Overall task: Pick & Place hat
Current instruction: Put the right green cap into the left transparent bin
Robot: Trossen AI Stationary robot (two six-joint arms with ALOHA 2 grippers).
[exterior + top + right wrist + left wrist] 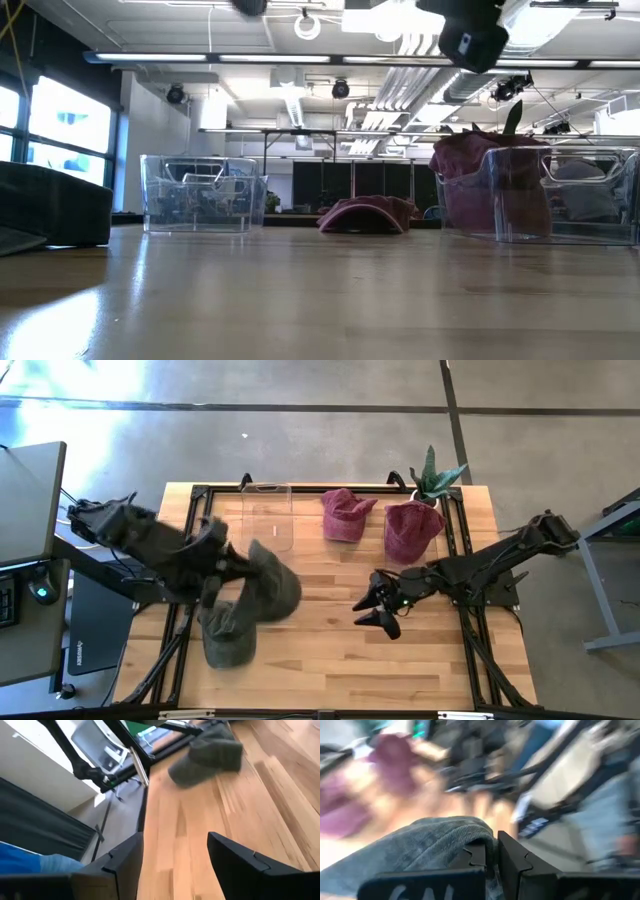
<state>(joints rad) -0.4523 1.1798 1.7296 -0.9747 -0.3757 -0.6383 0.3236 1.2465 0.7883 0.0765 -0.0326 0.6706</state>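
My left gripper point(243, 568) is shut on a grey-green hat point(272, 586) over the table's left half. A second grey-green hat point(228, 636) lies flat near the left near corner, and also shows in the low view point(50, 205). One maroon hat point(345, 515) lies on the far side, beside a clear bin point(268, 515). Another maroon hat point(412, 528) sits in a clear bin point(560, 195) at the far right. My right gripper point(378, 605) hangs open over the table's middle and holds nothing. My left gripper pinches the grey-green hat by a fold of its fabric point(481, 836) between the two fingers point(514, 862). It comes at the hat from the table's left. The hat bulges out beyond the fingertips. In the low view no part of it rests on the table.
A potted plant point(435, 478) stands at the far right corner. A dark monitor point(30, 500) and cables sit off the table's left edge. Bare wood point(330, 650) lies between the two grippers and along the near side.
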